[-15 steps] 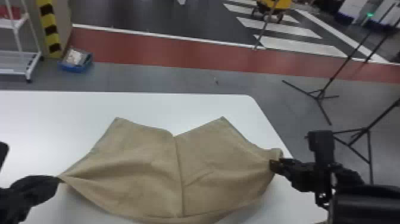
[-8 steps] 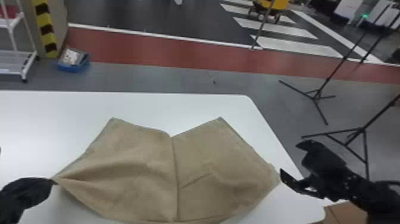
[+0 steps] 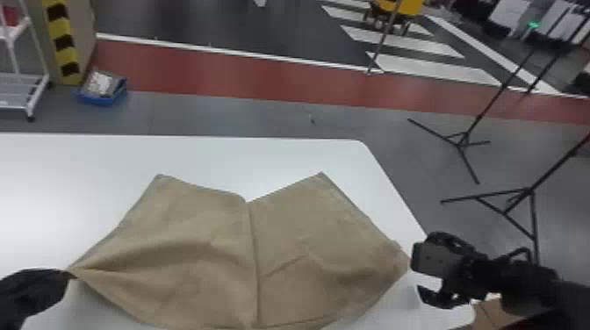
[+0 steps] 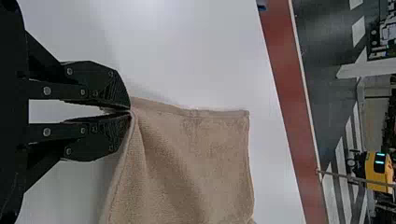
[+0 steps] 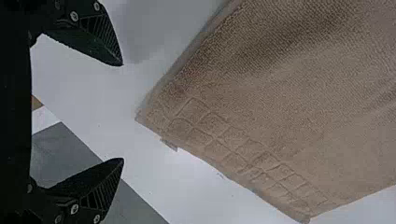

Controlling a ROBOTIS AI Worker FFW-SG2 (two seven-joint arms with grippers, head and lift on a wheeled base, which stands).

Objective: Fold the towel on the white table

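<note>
Head view: right fingers [image 3: 415,276] spread beside the towel [image 3: 307,263], best set squarely over its near corner; left fingers [image 4: 130,110] pinch theirs, best held steady.

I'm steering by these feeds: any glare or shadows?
Head view: glare on the table, at left; left wrist view: soft shadow beside the towel, near the left tool; right wrist view: faint shadow between towel and right tool.
</note>
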